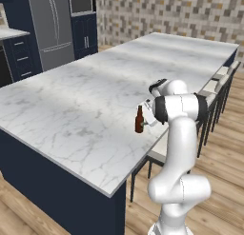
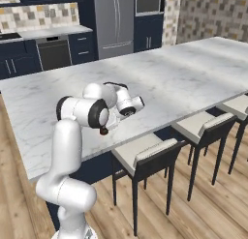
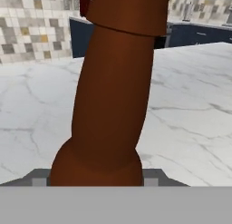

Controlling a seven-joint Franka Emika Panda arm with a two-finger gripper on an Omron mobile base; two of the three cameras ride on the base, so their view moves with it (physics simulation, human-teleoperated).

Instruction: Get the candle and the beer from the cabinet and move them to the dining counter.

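The beer point(image 1: 139, 120) is a small brown bottle, upright at the near edge of the dining counter point(image 1: 81, 105), the long white marble island. My gripper point(image 1: 147, 116) reaches in from the right with its jaws closed around the bottle's body. In the hand view the brown bottle point(image 3: 113, 96) fills the middle, leaning because the hand is rolled. From the right base view my arm covers all but a dark red-brown bit of the beer point(image 2: 103, 131) above the dining counter point(image 2: 184, 78). Whether its base touches the marble I cannot tell. The candle is out of view, and I cannot pick out the cabinet.
Pale stools point(image 2: 150, 158) stand along the island's near side, under its edge and close to my arm. A steel fridge point(image 1: 50, 24) and navy base cabinets point(image 1: 19, 55) line the far wall. Wood floor lies around the base.
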